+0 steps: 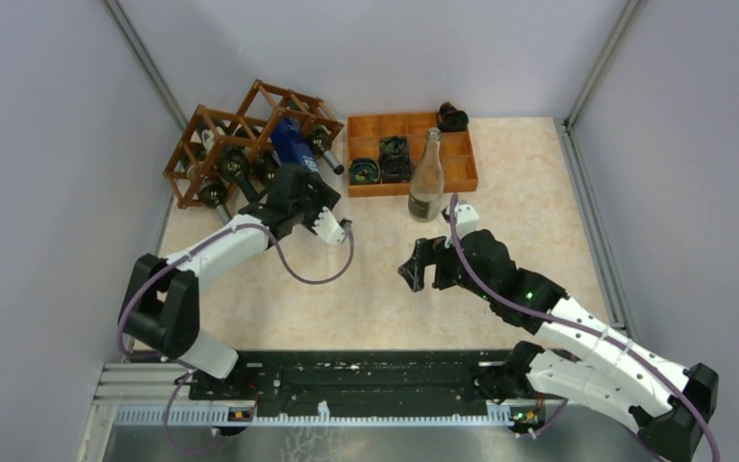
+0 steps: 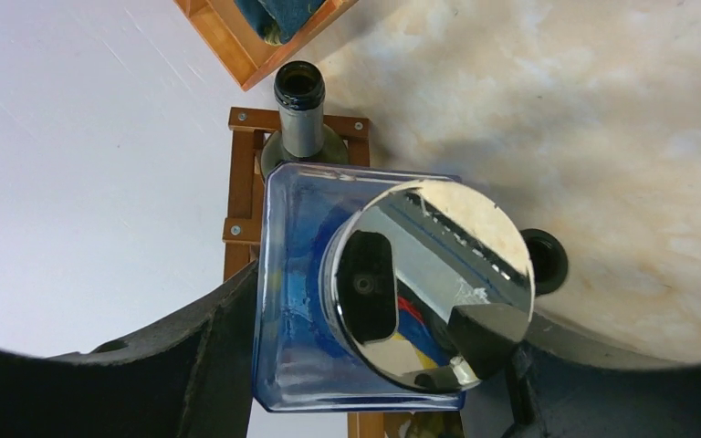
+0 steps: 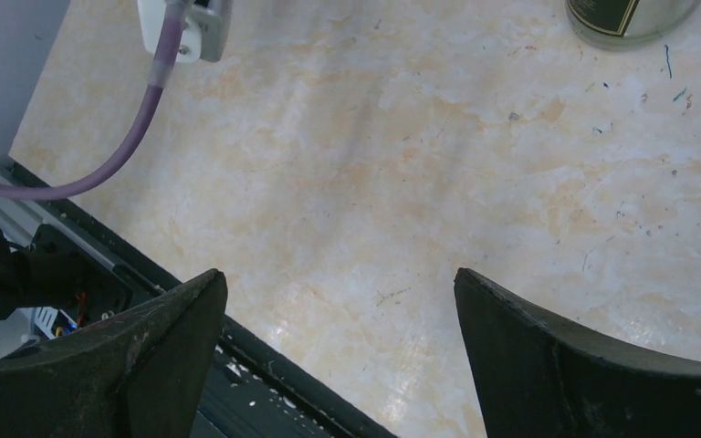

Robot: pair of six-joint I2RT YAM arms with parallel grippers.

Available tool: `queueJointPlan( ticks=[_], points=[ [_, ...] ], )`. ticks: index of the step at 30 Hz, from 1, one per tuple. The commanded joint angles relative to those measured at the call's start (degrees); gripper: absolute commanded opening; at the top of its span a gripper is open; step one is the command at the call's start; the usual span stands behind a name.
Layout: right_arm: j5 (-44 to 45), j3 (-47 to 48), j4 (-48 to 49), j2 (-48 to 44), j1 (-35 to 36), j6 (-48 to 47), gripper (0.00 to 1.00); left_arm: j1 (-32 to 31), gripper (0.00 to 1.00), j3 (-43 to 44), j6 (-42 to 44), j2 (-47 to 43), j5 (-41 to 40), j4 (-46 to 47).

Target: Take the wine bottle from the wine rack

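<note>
Grasp stage | left claw [image 1: 295, 178] being clamped on blue wine bottle [image 1: 293, 144] | bottle being drawn from wine rack [image 1: 185, 144] | right claw [image 3: 340, 310] being held apart, empty

The left arm [image 1: 214, 245] stretches toward the upper left of the top view, the left gripper [image 1: 293, 176] clamped on the capped end of the blue wine bottle [image 1: 292, 142], while the right arm [image 1: 577, 322] bends in from the lower right, the right gripper [image 1: 421, 262] hanging mid-frame with its fingers spread wide apart.
</note>
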Motion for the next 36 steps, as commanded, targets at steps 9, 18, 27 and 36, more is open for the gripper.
queueJointPlan(
  ticks=[9,18,27,36],
  points=[
    [1.4,2.1,0.8,-1.9,0.5,-0.6,0.93,-7.3,0.00,-4.9,-3.6,-15.0,-1.0,-11.1],
    [1.6,1.2,0.3,-3.9,0.5,0.1,0.93,-12.5,0.00,-9.4,2.6,-22.9,-1.1,-10.9],
    [2.2,0.5,-0.8,-5.7,0.5,0.5,0.93,-16.2,0.00,-10.6,4.8,-26.8,-1.1,-11.6],
    [1.5,-0.4,3.3,-3.8,0.6,-7.9,0.97,-16.8,0.00,-0.5,-1.2,-31.5,13.5,-27.2]
  ],
)
